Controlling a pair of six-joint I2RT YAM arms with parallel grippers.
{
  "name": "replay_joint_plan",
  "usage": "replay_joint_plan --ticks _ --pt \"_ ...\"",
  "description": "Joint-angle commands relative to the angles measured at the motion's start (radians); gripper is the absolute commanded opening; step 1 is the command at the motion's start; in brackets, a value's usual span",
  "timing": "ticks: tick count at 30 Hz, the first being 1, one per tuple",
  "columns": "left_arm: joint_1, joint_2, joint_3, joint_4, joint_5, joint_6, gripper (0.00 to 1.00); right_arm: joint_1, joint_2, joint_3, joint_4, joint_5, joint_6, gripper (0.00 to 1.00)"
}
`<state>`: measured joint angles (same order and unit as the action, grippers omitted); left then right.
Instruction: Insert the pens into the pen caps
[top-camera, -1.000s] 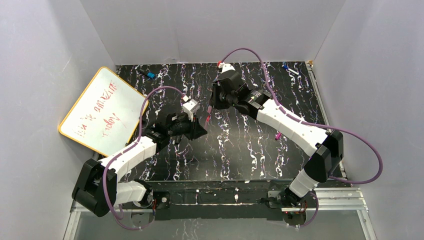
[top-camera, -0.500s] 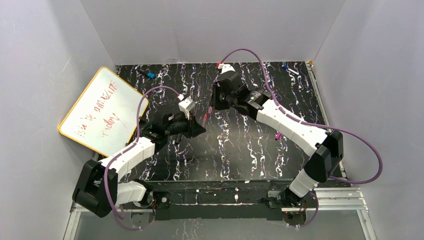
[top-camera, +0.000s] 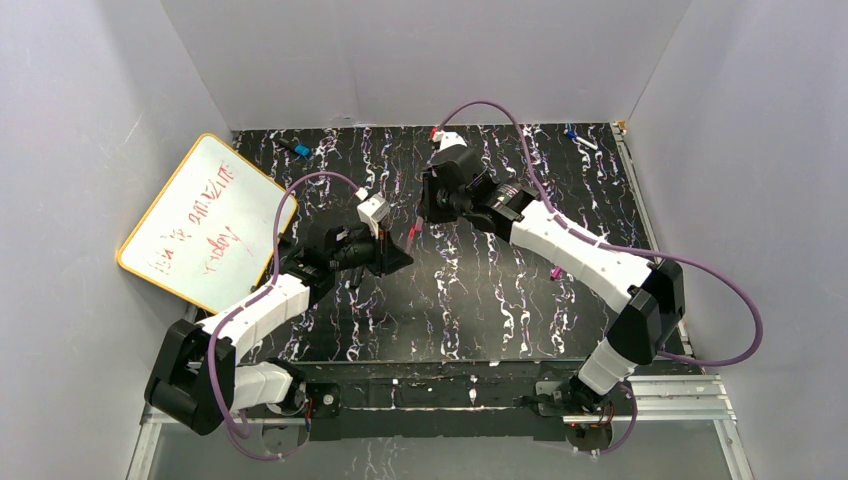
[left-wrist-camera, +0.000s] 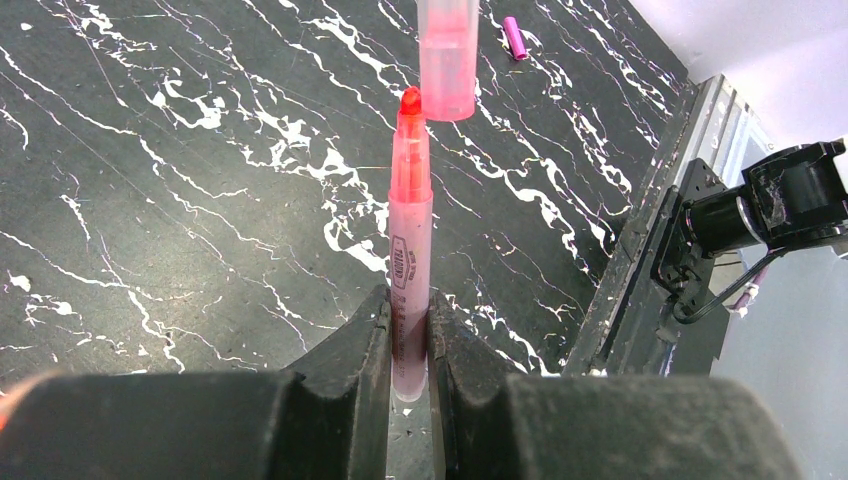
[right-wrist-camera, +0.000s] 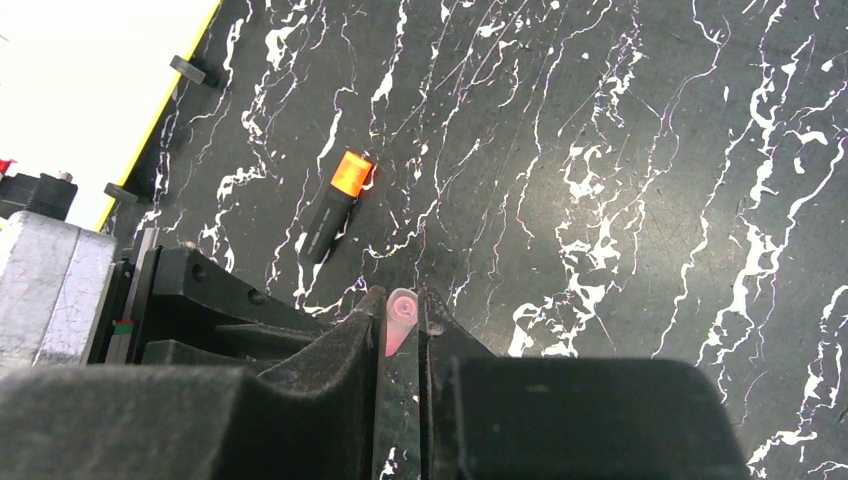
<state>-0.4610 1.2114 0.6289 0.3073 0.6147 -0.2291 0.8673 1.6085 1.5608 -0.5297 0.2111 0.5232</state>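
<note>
My left gripper is shut on the lower end of a translucent pink-red pen that points away from it, red tip foremost. My right gripper is shut on a short translucent pink cap. In the left wrist view the cap hangs just beyond the tip, its open mouth a little to the right of it, the tip not inside. In the top view both grippers meet above mid-table, left, right. A black pen with an orange end lies on the table.
A magenta cap lies at the right of the table and also shows in the left wrist view. A yellow-framed whiteboard leans at the left. Small blue items lie at the back left and back right.
My left gripper has moved slightly left and back with the pen, bringing its tip closer to the cap. My right gripper has shifted only slightly.
</note>
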Motion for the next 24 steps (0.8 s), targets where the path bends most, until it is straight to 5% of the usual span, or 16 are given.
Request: replay_joint_plan --ticks 1,24 --pt "0.004 -0.032 -0.005 0.014 0.025 -0.001 0.00 0.007 0.006 0.007 0.020 0.016 -0.002 0.01" --pt "0.004 -0.023 0.000 0.007 0.031 -0.007 0.00 0.012 -0.023 -0.002 0.068 0.046 0.024 0.01"
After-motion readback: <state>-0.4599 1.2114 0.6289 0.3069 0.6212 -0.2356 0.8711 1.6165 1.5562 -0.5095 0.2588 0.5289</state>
